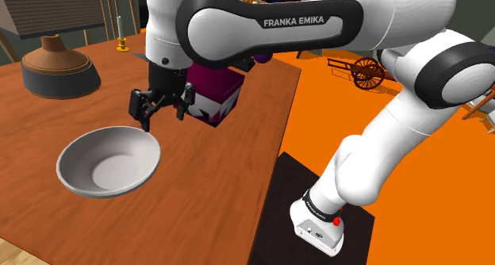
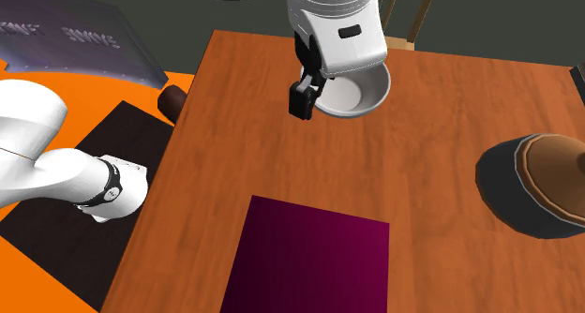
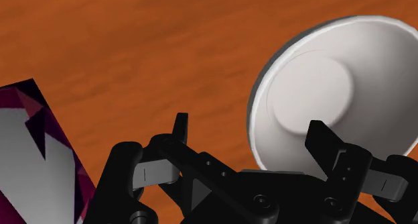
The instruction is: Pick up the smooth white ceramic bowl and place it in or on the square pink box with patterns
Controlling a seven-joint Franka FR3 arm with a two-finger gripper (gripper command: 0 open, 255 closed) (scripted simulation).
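The arm [image 1: 400,136] was glossy white with dark joint bands, one lettered "FRANKA EMIKA" in white, carried a small red spot near its base and ended in a mostly black gripper [image 1: 163,111].

We see a desk [image 1: 222,184] of reddish-brown wood, its grain plain and its sheen a soft satin. The bowl [image 1: 109,162] looks smooth and matt, pale grey-white, with no bright shine. The box [image 1: 214,97] has flat, matt magenta faces with a grey pattern. The pincer [image 1: 163,119] is matt black; the arm [image 1: 270,21] wears a glossy white shell.
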